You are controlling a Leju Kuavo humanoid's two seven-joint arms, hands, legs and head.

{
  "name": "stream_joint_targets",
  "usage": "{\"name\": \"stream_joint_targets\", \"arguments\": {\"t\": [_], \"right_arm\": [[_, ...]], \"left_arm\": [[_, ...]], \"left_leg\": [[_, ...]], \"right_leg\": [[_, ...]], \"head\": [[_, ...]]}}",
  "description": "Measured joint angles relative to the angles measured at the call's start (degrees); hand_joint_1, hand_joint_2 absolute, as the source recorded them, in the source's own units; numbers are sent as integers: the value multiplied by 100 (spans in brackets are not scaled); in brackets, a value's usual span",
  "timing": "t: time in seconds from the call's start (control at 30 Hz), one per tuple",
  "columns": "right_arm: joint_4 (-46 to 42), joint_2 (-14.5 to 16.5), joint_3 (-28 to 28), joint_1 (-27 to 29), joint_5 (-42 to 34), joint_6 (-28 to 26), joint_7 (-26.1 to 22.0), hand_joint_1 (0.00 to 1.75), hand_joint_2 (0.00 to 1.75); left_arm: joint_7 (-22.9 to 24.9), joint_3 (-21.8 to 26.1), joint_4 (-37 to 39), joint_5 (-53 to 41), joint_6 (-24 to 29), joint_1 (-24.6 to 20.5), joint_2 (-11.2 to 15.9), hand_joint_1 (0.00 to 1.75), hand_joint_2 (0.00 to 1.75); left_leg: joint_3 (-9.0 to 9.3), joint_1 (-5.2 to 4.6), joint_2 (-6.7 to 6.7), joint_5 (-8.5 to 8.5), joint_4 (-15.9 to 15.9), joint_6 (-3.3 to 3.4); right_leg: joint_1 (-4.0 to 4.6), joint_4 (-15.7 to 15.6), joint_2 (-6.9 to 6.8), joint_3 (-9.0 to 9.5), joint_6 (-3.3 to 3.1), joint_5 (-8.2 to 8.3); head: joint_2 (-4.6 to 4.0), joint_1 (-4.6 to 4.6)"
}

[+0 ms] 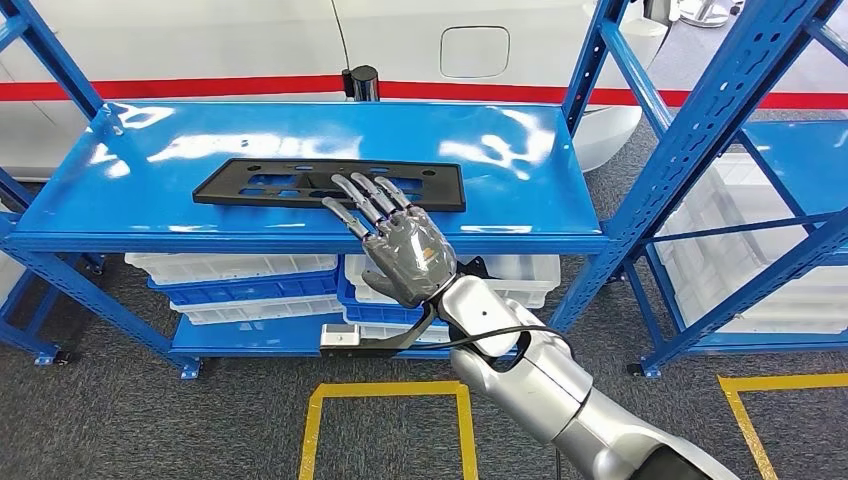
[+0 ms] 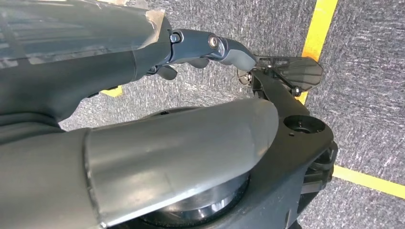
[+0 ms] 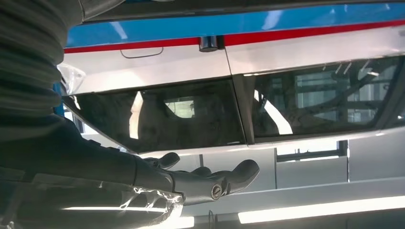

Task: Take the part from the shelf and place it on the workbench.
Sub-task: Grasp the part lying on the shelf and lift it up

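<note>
- Where the blue shelf (image 1: 150,165) carries it, the flat black part (image 1: 260,183) lies lengthwise, no writing legible.
- Right hand (image 1: 400,245) released, fingers spread over the part's near edge; contact unclear.
- Left hand (image 2: 210,50) hangs above grey floor, grip unreadable.
- White bins (image 1: 240,270) stacked below; white vehicle (image 1: 250,45), red stripe, behind.

Right arm (image 1: 560,395): polished silver shell, rounded segments, black band at the lower end; black cable looped along the wrist; black bracket under the wrist; right hand (image 1: 395,235) grey-backed, dark fingers with pale metallic segments; thumb (image 3: 224,180) bearing a round silver screw.
</note>
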Motion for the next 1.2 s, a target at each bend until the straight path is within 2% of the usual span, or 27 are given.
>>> {"name": "stream_joint_targets", "arguments": {"t": [0.07,0.13,0.17,0.23,0.27,0.3,0.33,0.37,0.4,0.43,0.47,0.5,0.57,0.63,0.67,0.7,0.77,0.8,0.83,0.87,0.9,0.93,0.97,1.03,1.13,1.2], "right_arm": [[4,0,13,-3,35,97,60,0,175],[9,1,20,-5,45,136,93,0,175],[11,-4,24,-3,46,144,102,0,175],[28,-38,44,30,48,166,112,0,175],[40,-60,57,63,49,175,116,0,175],[52,-83,73,96,51,181,118,0,175],[59,-99,88,121,54,182,120,0,175],[63,-109,99,134,57,182,121,0,175],[63,-115,107,138,61,182,121,0,175],[65,-115,114,138,63,186,121,0,175],[67,-116,120,140,64,189,121,0,175],[71,-118,127,147,65,193,121,0,175],[76,-117,140,156,66,196,121,0,175],[78,-113,143,149,69,195,121,0,175],[77,-111,143,141,74,195,122,0,175],[77,-110,143,141,82,195,122,0,175],[78,-109,147,151,99,195,124,0,175],[79,-109,149,160,108,195,124,0,175],[79,-109,150,165,116,195,126,0,175],[79,-109,151,166,123,195,130,0,175],[78,-109,151,163,129,195,134,0,175],[78,-109,150,160,132,195,138,0,175],[78,-109,150,153,133,195,140,0,175],[76,-110,150,146,134,195,142,0,175],[75,-116,148,154,135,193,152,0,175],[74,-127,148,149,141,189,173,0,175]], "left_arm": [[21,-1,0,-4,9,-2,9,0,0],[40,-2,-2,-4,12,0,8,0,0],[48,-2,-3,-4,14,-6,5,0,0],[55,-3,-4,-6,20,-27,2,0,0],[55,-2,-4,-9,22,-35,2,0,0],[55,-3,-4,-13,23,-36,1,0,0],[55,-4,-4,-18,23,-33,-2,0,0],[55,-5,-5,-24,23,-30,-4,0,0],[55,-6,-5,-30,23,-28,-7,0,0],[55,-6,-4,-33,24,-30,6,0,0],[55,-6,-3,-36,25,-30,16,0,0],[55,-6,-3,-35,26,-28,27,0,0],[56,-7,-4,-33,30,-21,34,0,0],[57,-9,-4,-32,32,-22,33,0,0],[56,-10,-5,-32,32,-26,32,0,0],[56,-11,-5,-32,32,-28,31,0,0],[56,-11,-7,-33,32,-24,28,0,0],[57,-13,-7,-34,32,-18,27,0,0],[57,-14,-7,-36,32,-12,26,0,0],[56,-16,-7,-38,32,-9,25,0,0],[56,-17,-7,-39,33,-9,26,0,0],[55,-17,-6,-39,33,-10,32,0,0],[55,-17,-6,-39,35,-13,38,0,0],[53,-17,-6,-41,38,-23,50,0,0],[50,-19,-7,-46,52,-15,45,0,0],[47,-19,-7,-48,62,-14,42,0,0]], "left_leg": [[10,1,-13,-13,-31,53],[86,42,-31,22,-137,96],[129,67,-45,45,-184,110],[153,85,-85,50,-206,119],[157,89,-117,43,-204,113],[164,93,-150,31,-200,99],[177,104,-180,13,-191,75],[196,121,-205,-13,-175,40],[212,135,-228,-50,-147,-6],[220,137,-247,-95,-110,-60],[224,133,-262,-137,-78,-108],[225,124,-272,-168,-56,-146],[238,132,-275,-203,-55,-183],[203,163,-246,-278,47,-217],[103,174,-225,-376,257,-238],[-70,179,-204,-506,591,-256],[-559,180,-191,-757,1412,-272],[-756,180,-191,-769,1664,-266],[-852,179,-191,-669,1706,-247],[-826,176,-191,-459,1508,-215],[-695,168,-190,-190,1131,-170],[-529,151,-185,8,742,-123],[-365,124,-178,116,409,-82],[-194,69,-167,87,121,-32],[-47,60,-186,43,-14,14],[95,81,-203,12,-83,45]], "right_leg": [[-22,-29,-10,9,52,-3],[-26,119,98,-50,72,-82],[-24,355,191,-159,56,-186],[-39,1118,344,-553,6,-481],[-47,1467,368,-757,5,-586],[-58,1659,377,-892,31,-613],[-73,1610,378,-910,85,-535],[-94,1325,378,-809,159,-367],[-123,899,376,-634,237,-164],[-138,528,377,-461,282,-4],[-147,277,382,-340,273,91],[-147,171,387,-286,229,118],[-137,185,401,-277,94,86],[-148,183,409,-232,-3,54],[-153,179,409,-198,-55,31],[-145,177,408,-165,-100,4],[-117,177,403,-109,-170,-53],[-102,177,405,-78,-190,-83],[-88,177,409,-37,-198,-117],[-79,177,414,18,-197,-158],[-71,174,418,83,-191,-203],[-62,169,421,138,-177,-252],[-49,162,421,176,-152,-297],[-36,143,412,219,-77,-338],[-43,187,394,306,39,-303],[-48,497,397,127,63,-405]], "head": [[0,-2],[0,-2],[0,2],[0,4],[0,7],[0,5],[0,5],[0,5],[0,5],[0,8],[0,5],[0,1],[0,-10],[0,-16],[0,-19],[0,-22],[0,-25],[0,-26],[0,-26],[0,-25],[0,-25],[0,-22],[0,-22],[0,-23],[0,-25],[0,-17]]}}
